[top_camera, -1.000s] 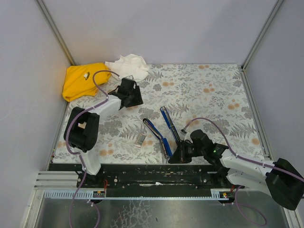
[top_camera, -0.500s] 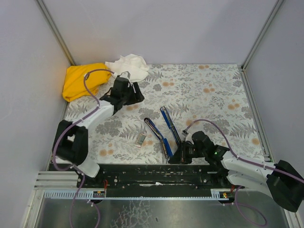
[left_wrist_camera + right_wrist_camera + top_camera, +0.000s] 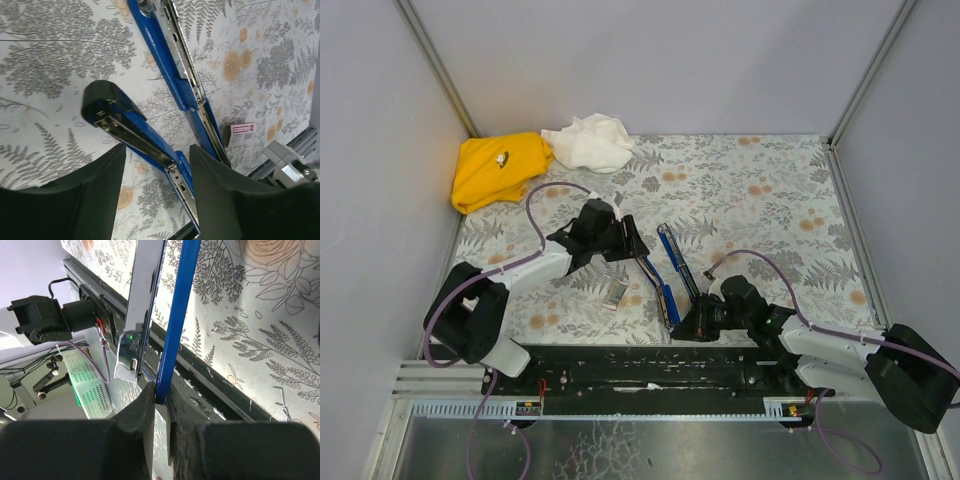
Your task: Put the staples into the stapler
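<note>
Stapler (image 3: 660,295) splayed open, right gripper (image 3: 697,326) clamping its hinge end

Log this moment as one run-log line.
left tool open above stapler | right tool shut on stapler | staples box on table beside stapler

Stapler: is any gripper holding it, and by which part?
The right gripper pinches the stapler at its hinge end; the left gripper is open, holding nothing.
</note>
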Tool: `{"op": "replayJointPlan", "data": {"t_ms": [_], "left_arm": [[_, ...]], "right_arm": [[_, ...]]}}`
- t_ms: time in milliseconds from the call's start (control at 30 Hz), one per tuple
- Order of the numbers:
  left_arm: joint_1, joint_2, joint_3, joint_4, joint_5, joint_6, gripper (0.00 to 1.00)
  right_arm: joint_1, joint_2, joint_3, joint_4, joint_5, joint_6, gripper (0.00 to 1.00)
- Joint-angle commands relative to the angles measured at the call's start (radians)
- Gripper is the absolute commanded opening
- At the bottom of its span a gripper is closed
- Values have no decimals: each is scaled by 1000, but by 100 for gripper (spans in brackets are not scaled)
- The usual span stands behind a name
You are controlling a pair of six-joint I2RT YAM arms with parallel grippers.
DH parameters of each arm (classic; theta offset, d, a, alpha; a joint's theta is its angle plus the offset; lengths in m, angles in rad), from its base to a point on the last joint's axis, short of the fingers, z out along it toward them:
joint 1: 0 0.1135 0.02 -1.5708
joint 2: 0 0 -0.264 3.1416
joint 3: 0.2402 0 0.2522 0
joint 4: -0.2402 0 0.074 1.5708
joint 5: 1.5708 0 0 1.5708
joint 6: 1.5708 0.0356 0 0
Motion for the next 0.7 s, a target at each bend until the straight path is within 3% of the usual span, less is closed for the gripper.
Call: {"op": "replayJointPlan", "data": {"t_ms": [0, 200, 667], "left_arm": [[-16, 40, -3, 140, 62, -51, 50], [-20, 104, 13, 177, 72, -60, 36], [-20, 301, 125, 199, 64, -36, 33]], "right_arm": [[6, 40, 6, 74, 31, 11, 0], [6, 60, 6, 89, 38, 11, 0], [5, 51, -46, 127, 62, 20, 0]]}}
